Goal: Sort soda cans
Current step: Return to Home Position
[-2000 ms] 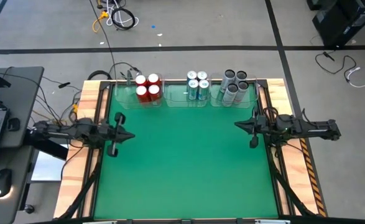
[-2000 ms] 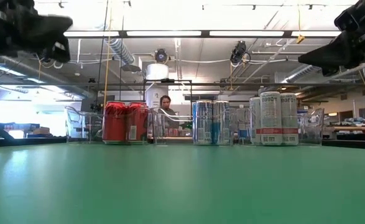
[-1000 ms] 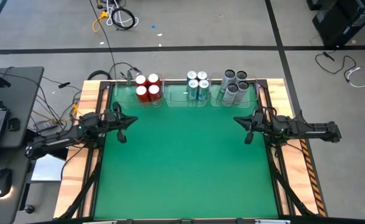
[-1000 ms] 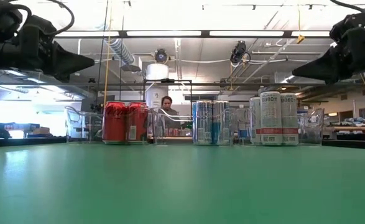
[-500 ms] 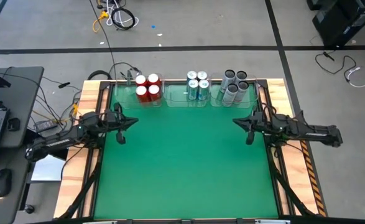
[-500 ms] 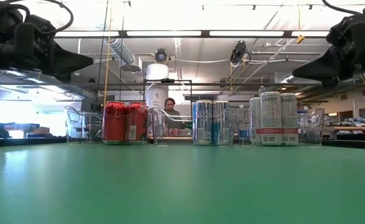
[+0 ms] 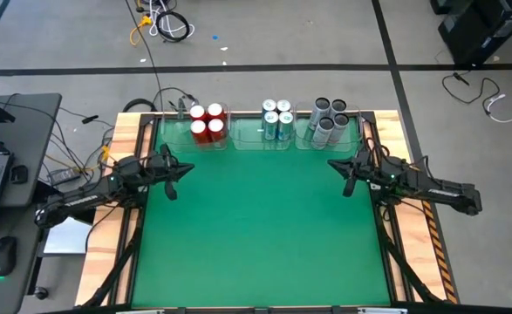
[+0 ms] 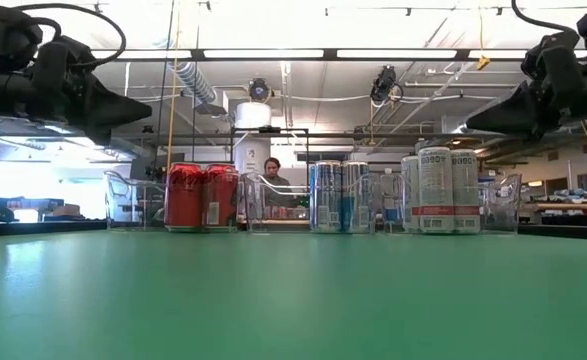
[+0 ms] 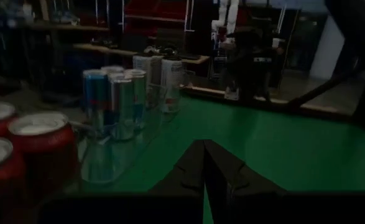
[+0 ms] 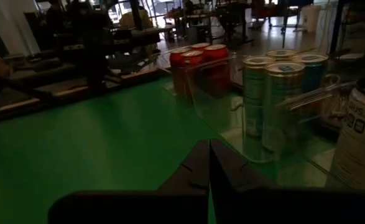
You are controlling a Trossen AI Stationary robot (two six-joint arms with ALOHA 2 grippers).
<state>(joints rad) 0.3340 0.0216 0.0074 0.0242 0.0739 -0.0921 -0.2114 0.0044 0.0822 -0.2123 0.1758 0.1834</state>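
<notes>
**Sorting complete, arms at rest.** All twelve soda cans stand inside three clear bins [image 7: 174,140] set in a row along the table's [image 7: 256,231] far edge.

- Four red cans [image 7: 206,123] are in the bin toward the far-left corner.
- Four blue-and-white cans [image 7: 277,119] are in the middle bin.
- Four grey cans [image 7: 329,119] are in the bin toward the far-right corner.

The left gripper [image 7: 184,170] hangs above the table near its left edge, tip turned inward. It is near the red cans but apart from them. The right gripper [image 7: 332,165] mirrors it near the right edge, close to the grey cans without touching. In each wrist view I see the two fingers meeting at a point with nothing between them, so both are clenched and empty.

I judge the sorting itself finished, and the step in hand to be keeping both arms at rest. The next move, as I read it, needs no grasp. Each arm should stay where it is, keeping enough height that neither fingertip clips a bin wall.
</notes>
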